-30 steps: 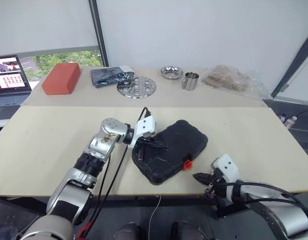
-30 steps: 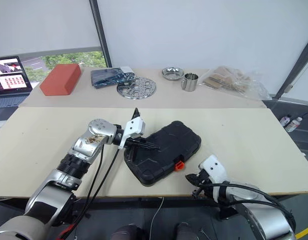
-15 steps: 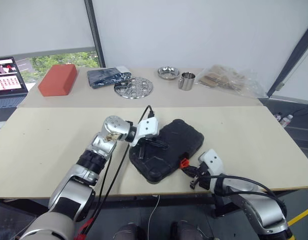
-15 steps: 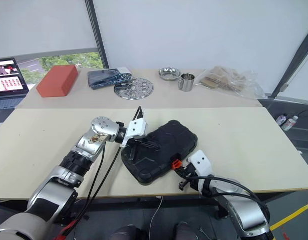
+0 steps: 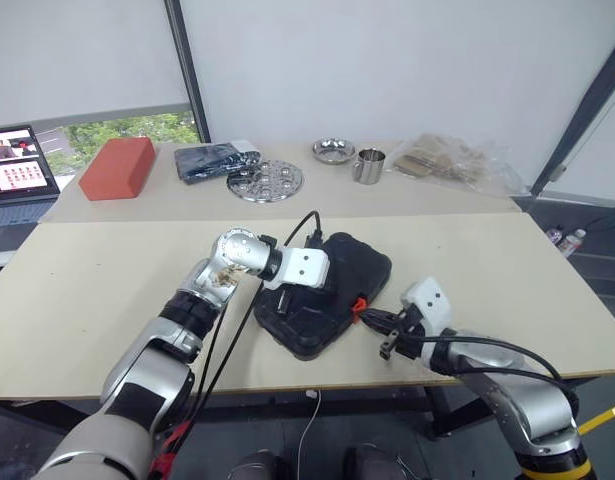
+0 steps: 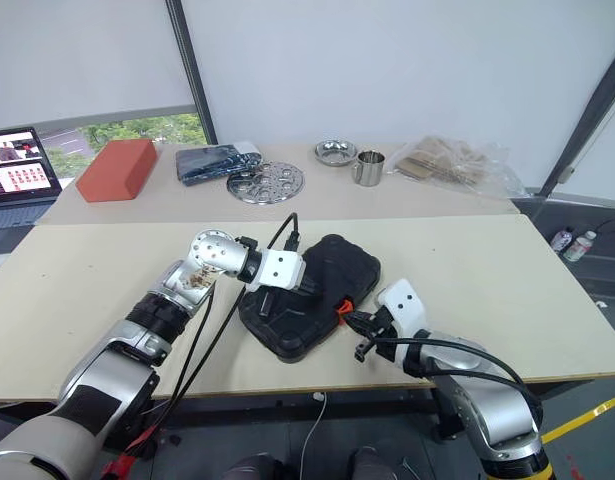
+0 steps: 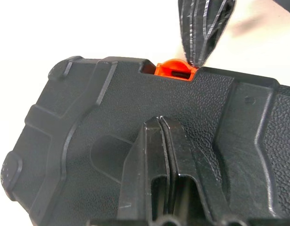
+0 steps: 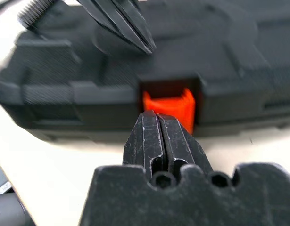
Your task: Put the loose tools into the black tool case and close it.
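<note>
The black tool case (image 5: 365, 268) lies closed on the near table, its small orange latch (image 5: 358, 305) facing the front edge. My left gripper (image 5: 330, 291) is shut, and its fingertips rest on the textured lid (image 7: 88, 117) a short way back from the latch (image 7: 175, 70). My right gripper (image 5: 367, 319) is shut too, its tips right at the front of the latch (image 8: 170, 106); I cannot tell whether they touch it. The left fingers (image 8: 121, 23) show above the lid in the right wrist view. The loose tools are out of view.
On the far table stand a red block (image 5: 117, 168), a dark folded bundle (image 5: 215, 160), a perforated steel plate (image 5: 265, 181), a steel bowl (image 5: 332, 150), a steel cup (image 5: 367, 165) and a plastic bag (image 5: 452, 160). A laptop (image 5: 12, 175) sits at far left.
My right gripper has risen from near the table's front edge and moved left to the latch. My left wrist has rolled while its fingers stayed on the lid. The camera shifted a little.
</note>
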Controlling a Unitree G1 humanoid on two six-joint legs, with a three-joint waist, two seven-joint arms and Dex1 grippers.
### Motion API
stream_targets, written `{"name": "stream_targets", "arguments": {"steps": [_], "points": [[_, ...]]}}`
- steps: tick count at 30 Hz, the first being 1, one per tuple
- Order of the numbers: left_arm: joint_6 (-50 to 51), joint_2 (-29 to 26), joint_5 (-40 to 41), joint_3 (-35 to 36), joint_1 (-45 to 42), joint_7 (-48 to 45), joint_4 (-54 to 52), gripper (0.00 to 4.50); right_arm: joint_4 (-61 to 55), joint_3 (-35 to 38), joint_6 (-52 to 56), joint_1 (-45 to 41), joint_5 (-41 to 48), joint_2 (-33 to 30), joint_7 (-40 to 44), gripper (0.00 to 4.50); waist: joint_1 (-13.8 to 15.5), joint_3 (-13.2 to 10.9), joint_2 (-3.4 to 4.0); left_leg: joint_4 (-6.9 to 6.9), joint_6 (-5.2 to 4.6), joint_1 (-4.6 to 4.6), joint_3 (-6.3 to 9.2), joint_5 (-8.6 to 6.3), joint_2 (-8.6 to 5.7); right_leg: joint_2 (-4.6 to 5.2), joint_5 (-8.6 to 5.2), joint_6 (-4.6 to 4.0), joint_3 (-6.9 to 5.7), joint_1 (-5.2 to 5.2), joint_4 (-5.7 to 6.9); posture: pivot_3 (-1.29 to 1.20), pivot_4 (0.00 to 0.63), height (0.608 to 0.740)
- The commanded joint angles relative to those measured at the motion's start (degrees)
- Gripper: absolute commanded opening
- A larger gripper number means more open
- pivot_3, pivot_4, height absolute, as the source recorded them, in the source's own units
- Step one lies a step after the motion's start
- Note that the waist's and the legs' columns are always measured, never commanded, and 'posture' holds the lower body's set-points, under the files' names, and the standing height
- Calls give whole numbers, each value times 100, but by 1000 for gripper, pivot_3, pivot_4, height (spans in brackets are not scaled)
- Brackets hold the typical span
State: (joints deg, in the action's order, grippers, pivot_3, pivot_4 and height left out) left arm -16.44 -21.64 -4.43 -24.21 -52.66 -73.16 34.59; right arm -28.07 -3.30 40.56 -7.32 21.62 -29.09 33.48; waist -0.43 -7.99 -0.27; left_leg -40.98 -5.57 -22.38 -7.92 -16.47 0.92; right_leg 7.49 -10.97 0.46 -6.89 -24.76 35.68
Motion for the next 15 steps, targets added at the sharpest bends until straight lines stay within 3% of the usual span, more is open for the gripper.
{"name": "stream_targets", "arguments": {"steps": [1,4,7,8,11,12,15], "points": [[312,-38,-340,-269,370,-80,500,89,-72,42,-183,-145,-59,-89,28,0,-4,2,-2,3,0,5,1,0,0,1,0,0,-1,12,-3,0,150,734],[881,-171,-36,113,389,-87,407,89,-450,427,83,82,271,-411,242,0,6,3,0,9,1,5,4,-1,0,4,-1,-2,-2,14,-11,0,150,734],[2108,-445,680,784,409,-284,16,748,-805,1182,308,461,833,-1028,788,776,23,-2,-7,20,-6,-6,8,-2,0,1,-3,0,-4,12,-31,0,150,734],[2488,-628,914,1016,436,-355,-163,1150,-882,1527,354,616,1054,-1294,1053,1120,21,-3,-8,22,-10,-19,10,-4,1,-3,-4,2,-5,2,-40,0,150,734],[3791,-1742,1871,1834,720,-1064,-1108,2092,-732,2919,457,1013,1743,-2318,2314,2078,-62,-23,2,17,22,-62,3,14,1,-25,1,-2,-6,-35,-42,0,150,734],[4206,-2104,2151,2036,824,-1276,-1402,2442,-593,3252,527,1066,1927,-2594,2625,2532,-86,-38,-2,22,28,-74,-8,17,-1,-34,8,-14,4,-52,-38,0,150,734],[5256,-3110,2772,2502,1124,-1764,-2005,3247,-73,4046,761,1228,2347,-3285,3532,3349,-34,-68,-31,20,34,-82,-1,20,4,-56,17,-31,-4,-53,-45,0,150,734]]}}
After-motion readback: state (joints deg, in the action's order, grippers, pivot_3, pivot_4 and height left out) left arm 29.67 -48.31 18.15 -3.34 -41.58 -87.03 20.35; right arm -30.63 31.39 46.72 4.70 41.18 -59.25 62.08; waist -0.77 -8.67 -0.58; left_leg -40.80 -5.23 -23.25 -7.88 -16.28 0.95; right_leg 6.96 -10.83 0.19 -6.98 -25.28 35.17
